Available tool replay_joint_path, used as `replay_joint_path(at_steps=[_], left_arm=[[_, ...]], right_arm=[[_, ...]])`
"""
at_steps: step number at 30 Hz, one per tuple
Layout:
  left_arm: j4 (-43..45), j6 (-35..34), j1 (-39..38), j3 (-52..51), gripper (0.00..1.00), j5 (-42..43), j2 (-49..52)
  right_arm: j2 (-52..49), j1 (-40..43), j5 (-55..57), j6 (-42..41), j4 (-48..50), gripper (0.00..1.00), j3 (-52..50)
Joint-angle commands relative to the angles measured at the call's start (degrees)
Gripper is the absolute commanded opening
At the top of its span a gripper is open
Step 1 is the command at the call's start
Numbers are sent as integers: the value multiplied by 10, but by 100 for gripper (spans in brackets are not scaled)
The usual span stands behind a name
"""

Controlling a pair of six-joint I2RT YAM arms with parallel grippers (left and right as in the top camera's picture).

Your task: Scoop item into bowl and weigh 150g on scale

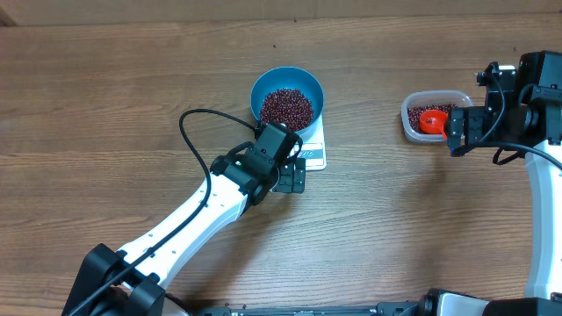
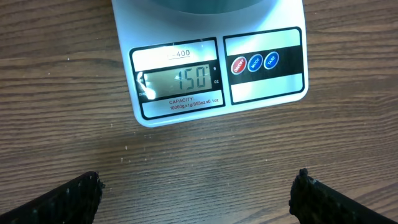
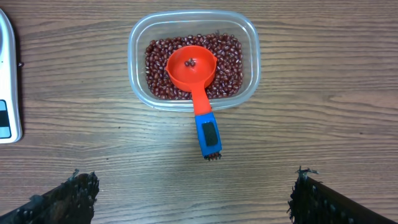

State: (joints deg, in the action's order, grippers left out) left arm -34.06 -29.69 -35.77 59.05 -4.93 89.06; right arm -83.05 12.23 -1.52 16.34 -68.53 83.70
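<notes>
bright blue bowl (image 1: 257, 88), dark red-brown beans (image 1: 286, 105). white scale (image 2: 127, 31) with a grey display (image 2: 183, 79), one red button (image 2: 239, 65), two blue. red scoop (image 3: 191, 67), blue handle end. brown wood-grain table (image 1: 105, 79).

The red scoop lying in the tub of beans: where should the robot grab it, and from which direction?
Best by the blue handle tip, probably from above. The scoop has its cup resting on the beans, but its handle juts out past the rim of the tub, narrow enough for the open right gripper to close across its sides.
</notes>
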Motion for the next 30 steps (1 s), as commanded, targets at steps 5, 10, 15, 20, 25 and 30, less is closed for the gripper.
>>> replay_joint_path(at_steps=[5,10,15,20,25,30], left_arm=[[0,38,-2,0,100,-2,-59],[-7,75,-2,0,99,-17,-111],[-36,92,-2,0,100,-45,-167],[-81,92,-2,0,100,-75,-235],[-106,96,-1,0,100,-105,-302],[-125,104,21,-4,99,-113,-356]], right_arm=[[5,-4,-5,0,3,100,19],[5,-4,-5,0,3,100,19],[5,-4,-5,0,3,100,19],[5,-4,-5,0,3,100,19],[5,-4,-5,0,3,100,19],[5,-4,-5,0,3,100,19]])
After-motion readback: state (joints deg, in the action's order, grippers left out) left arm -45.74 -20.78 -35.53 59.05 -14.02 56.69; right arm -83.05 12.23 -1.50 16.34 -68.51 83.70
